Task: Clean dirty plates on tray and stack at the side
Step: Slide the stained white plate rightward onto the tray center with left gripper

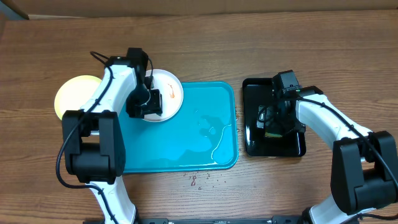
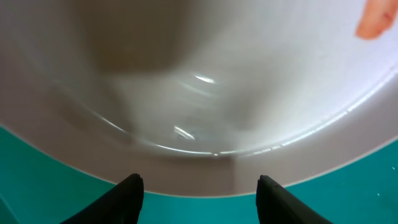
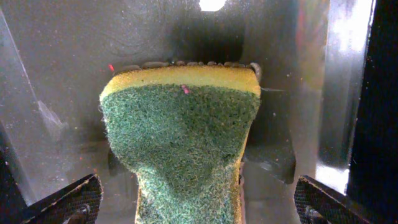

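Wood-grain table carries the turquoise tray at frame centre. White plate, orange-smeared, sits at the tray's upper left; left gripper hangs over its rim, jaws apart. Pale yellow plate lies on the table left of the tray. Right gripper, jaws wide apart, straddles a green sponge in the black tray at right.

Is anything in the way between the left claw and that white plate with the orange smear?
Nothing visible. The left gripper hangs right at the rim of the white plate, jaws apart. Not even a bare strip of the tray shows between its fingertips and the plate.
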Controlling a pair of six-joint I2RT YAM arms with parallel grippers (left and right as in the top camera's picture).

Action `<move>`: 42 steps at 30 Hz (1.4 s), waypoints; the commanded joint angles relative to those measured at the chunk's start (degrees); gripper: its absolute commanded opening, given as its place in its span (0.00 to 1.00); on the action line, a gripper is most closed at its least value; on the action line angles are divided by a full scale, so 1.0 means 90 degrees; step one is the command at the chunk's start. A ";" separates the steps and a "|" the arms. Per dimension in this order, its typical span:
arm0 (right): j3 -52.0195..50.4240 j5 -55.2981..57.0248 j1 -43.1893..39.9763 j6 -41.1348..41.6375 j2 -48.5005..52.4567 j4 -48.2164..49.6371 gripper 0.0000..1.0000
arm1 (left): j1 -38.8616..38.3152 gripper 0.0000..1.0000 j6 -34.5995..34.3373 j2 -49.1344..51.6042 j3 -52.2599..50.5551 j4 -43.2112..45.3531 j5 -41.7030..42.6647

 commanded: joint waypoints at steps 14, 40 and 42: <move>-0.0029 0.0044 -0.0012 0.0005 -0.0121 0.0019 1.00 | -0.0755 0.04 -0.0454 0.0029 -0.0007 0.0702 -0.0206; -0.0027 0.0046 -0.0012 0.0005 -0.0121 0.0019 1.00 | -0.1355 0.04 -0.0794 0.0029 -0.0797 0.1355 0.1275; -0.0029 0.0046 -0.0012 0.0005 -0.0121 0.0019 1.00 | -0.1486 0.04 -0.0690 0.0029 -0.0794 0.1353 0.1571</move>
